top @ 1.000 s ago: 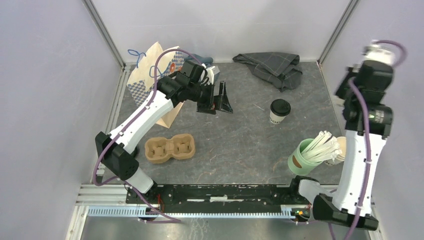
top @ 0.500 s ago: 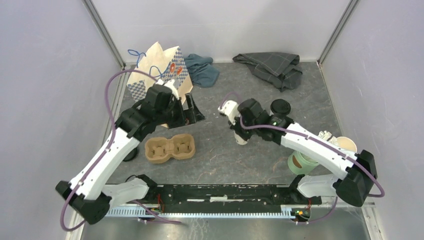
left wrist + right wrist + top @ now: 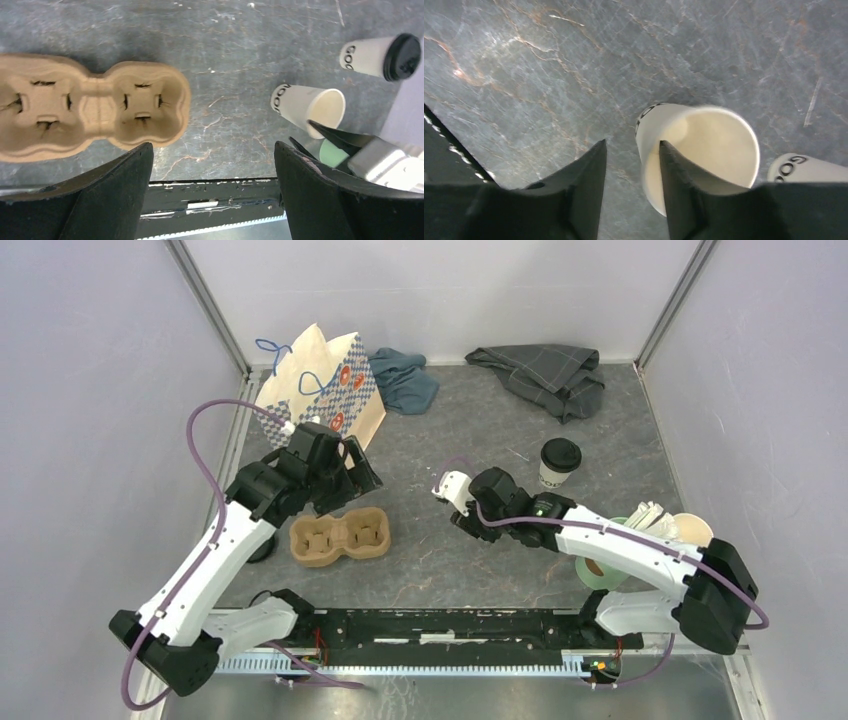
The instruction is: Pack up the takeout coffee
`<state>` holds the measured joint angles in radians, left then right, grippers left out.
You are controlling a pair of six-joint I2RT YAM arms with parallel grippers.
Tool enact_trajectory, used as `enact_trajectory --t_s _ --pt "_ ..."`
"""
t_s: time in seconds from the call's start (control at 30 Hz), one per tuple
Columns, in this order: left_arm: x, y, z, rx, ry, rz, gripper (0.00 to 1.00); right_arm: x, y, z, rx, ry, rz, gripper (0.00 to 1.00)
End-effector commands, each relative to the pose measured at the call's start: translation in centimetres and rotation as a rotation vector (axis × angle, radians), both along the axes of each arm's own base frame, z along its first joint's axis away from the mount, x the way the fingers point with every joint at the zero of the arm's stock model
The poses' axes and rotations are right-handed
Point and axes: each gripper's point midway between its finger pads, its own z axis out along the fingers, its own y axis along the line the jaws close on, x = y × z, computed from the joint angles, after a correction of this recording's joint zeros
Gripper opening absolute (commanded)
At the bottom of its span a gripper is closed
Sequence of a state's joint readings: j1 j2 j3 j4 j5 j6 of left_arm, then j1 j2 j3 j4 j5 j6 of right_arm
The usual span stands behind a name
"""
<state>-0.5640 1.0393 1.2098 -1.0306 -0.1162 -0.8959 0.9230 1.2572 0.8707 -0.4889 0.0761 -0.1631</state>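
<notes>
The takeout coffee [image 3: 559,462], a white cup with a black lid, stands upright right of centre, apart from both grippers; the left wrist view shows the coffee [image 3: 380,57] too. My right gripper [image 3: 632,144] is open astride the wall of a lidless white cup [image 3: 719,145], one finger inside it and one outside. From above, the right gripper [image 3: 472,523] hides that cup. A tan two-pocket cup carrier [image 3: 340,537] lies left of centre. My left gripper [image 3: 352,478] hangs just behind it, open wide with nothing between its fingers [image 3: 125,170].
A mint-green cup [image 3: 600,565] of white sticks and another lidless cup [image 3: 692,530] stand at the right. A patterned paper bag [image 3: 320,380] stands at the back left, a blue cloth [image 3: 405,380] beside it, a dark grey cloth [image 3: 545,375] at the back.
My right arm swung in from the far right to mid-table over the lidless cup, and its jaws opened. My left arm moved left from mid-table toward the carrier.
</notes>
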Motion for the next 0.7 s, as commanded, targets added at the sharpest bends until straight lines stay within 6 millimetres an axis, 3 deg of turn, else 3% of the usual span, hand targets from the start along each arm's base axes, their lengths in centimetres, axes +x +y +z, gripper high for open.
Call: enact_trajectory --t_s 0.0,0.03,0.13,0.27,0.43,0.5,0.67 --pt "0.6 2.3 0.0 0.028 0.045 0.158 0.96 1.2 0.9 5.5 0.116 -0.082 -0.058 0.63" --pt "0.7 2.8 -0.3 0.034 0.056 0.184 0.95 1.1 1.0 6.8 0.136 -0.079 -0.071 0.73" --pt "1.1 5.3 -1.2 0.043 0.095 0.288 0.96 1.0 1.5 11.2 0.206 -0.085 -0.084 0.89" --pt "1.8 9.7 -3.2 0.050 0.172 0.451 0.95 1.1 1.3 13.9 0.255 -0.098 -0.124 0.93" --pt "1.4 16.8 -5.1 0.130 0.237 0.701 0.89 2.0 0.4 13.2 0.275 -0.100 -0.174 0.96" --pt "1.3 19.5 -6.7 0.147 0.274 0.799 0.83 3.5 -1.2 12.4 0.264 -0.091 -0.231 0.96" --pt "2.8 22.4 -10.3 0.123 0.334 0.894 0.75 4.2 -2.9 10.4 0.220 -0.079 -0.268 0.97"
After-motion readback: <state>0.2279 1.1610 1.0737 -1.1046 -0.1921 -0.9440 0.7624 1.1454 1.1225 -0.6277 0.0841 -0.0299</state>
